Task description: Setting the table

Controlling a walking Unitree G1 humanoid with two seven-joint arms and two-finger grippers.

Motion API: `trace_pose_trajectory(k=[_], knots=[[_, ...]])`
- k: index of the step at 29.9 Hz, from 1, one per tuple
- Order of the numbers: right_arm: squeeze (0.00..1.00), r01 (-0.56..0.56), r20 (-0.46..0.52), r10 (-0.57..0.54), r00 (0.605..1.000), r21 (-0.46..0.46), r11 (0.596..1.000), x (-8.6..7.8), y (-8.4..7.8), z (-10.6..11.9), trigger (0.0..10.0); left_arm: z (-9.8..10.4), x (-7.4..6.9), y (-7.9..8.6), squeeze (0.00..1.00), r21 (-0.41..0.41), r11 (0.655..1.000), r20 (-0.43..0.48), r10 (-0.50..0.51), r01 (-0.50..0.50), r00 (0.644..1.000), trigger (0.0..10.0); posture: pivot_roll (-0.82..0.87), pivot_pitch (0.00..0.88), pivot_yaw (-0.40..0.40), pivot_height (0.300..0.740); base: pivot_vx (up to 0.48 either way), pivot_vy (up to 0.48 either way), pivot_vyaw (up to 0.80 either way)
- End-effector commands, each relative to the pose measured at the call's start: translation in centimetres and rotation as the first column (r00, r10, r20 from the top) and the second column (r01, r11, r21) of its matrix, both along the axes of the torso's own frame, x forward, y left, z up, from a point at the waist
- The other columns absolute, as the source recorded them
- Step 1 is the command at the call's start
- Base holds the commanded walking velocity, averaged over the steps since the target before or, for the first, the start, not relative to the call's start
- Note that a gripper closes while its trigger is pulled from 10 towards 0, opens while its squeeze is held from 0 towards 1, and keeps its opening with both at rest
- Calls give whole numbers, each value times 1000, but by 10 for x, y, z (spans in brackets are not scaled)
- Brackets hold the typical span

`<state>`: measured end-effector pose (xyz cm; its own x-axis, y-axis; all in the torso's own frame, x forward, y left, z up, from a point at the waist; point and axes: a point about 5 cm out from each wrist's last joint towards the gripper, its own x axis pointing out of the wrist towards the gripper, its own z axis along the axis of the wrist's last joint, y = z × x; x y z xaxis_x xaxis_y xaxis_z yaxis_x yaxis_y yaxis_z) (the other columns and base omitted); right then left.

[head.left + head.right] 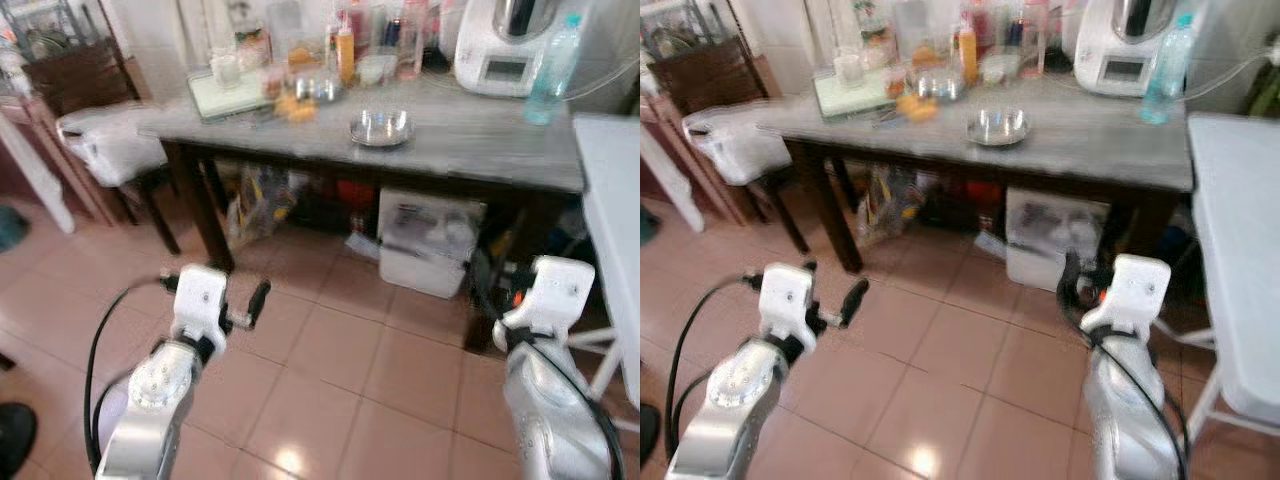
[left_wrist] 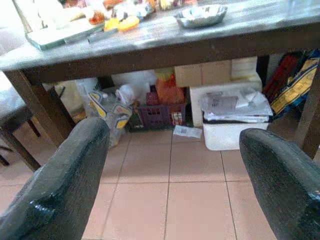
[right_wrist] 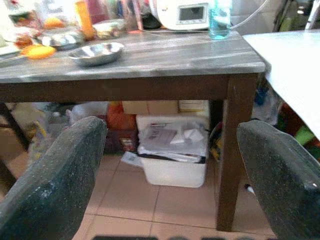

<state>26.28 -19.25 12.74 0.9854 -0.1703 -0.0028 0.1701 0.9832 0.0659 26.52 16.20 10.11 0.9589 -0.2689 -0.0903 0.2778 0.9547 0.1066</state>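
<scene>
Item: metal bowl [image 1: 381, 128], shallow, round and shiny, sitting on the grey-grained top of a dark-legged table [image 1: 470, 140], toward the middle of its near half and apart from the other goods. It is holding nothing.

Behind the bowl, along the far side of the table, a cluster of bottles and jars is standing, blurred; among them an orange bottle [image 1: 346, 55] and a second metal dish [image 3: 60, 37]. A pale green tray [image 1: 228, 95] is lying at the robot's left end, with orange pieces [image 3: 38, 51] just beside it. A white kitchen appliance [image 1: 505, 45] and a clear blue-tinted water bottle [image 1: 552, 70] are standing at the right end.

Under the table, a white bin [image 2: 232, 122] is holding crumpled papers; a purple crate [image 2: 160, 112] and plastic bags [image 2: 107, 110] are sitting near it on the tiled floor [image 1: 350, 380].

Left gripper [image 2: 175, 185] and right gripper [image 3: 172, 185] are both hovering low before the table, fingers spread wide, grasping nothing.

A white-covered surface [image 1: 1240, 250] is standing at the robot's right.
</scene>
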Motion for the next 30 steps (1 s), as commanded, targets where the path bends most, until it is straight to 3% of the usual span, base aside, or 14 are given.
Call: trace_pose_trajectory(k=[1, 7, 17, 30], knots=[[0, -1, 11, 2, 1000, -4, 1000, 2, 1, 4, 10000, 5, 3, -2, 0, -9, 1000, 20, -11, 11, 1000, 10000, -18, 0, 91, 740, 0, 0, -756], [0, -3, 16, 3, 1000, -8, 1000, 2, 1, 5, 10000, 6, 4, -10, 0, -28, 998, 24, -51, 51, 998, 10000, -22, 0, 94, 740, 0, 0, -647], [0, -6, 16, 7, 1000, -16, 1000, 0, 3, 5, 10000, 6, 4, -15, 0, -45, 996, 20, -74, 75, 997, 10000, -25, 0, 96, 740, 0, 0, 0], [0, -7, 21, 8, 1000, -33, 999, 1, 3, 6, 10000, 6, 4, -17, 0, -55, 995, 19, -86, 87, 996, 10000, -24, 0, 95, 740, 0, -383, 0]])
